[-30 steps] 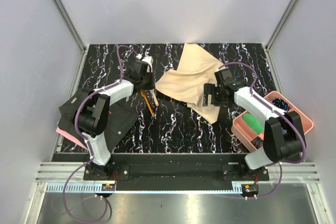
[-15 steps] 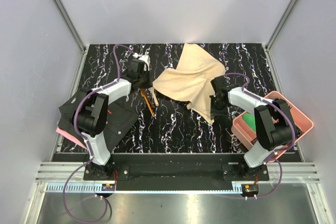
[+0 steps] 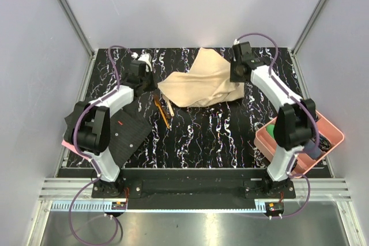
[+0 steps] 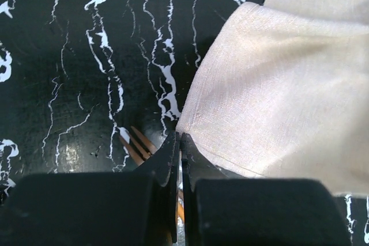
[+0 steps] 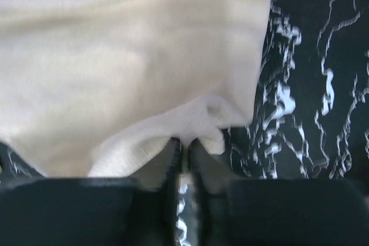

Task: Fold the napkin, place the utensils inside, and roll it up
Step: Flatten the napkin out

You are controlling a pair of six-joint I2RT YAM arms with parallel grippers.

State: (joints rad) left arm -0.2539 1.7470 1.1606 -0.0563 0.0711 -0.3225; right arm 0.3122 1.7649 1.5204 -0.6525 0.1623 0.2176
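Between the two sets of jaws, the napkin (image 3: 202, 84) lies rumpled on the black, white-veined table (image 3: 219, 136). The left gripper (image 4: 179, 142) is clenched on the cloth's left corner. The right gripper (image 5: 184, 145) pinches a fold at the cloth's right edge. Just nearside of the left jaws lie the orange-brown utensil (image 3: 163, 113) and the pale spoon (image 3: 170, 108), close by the cloth's edge. A black dotted mat (image 3: 130, 133) sits farther back towards that arm's base, and a pink tray (image 3: 337, 133) is well apart from the right jaws. Pale lilac walls (image 3: 190, 4) with metal posts enclose the table.
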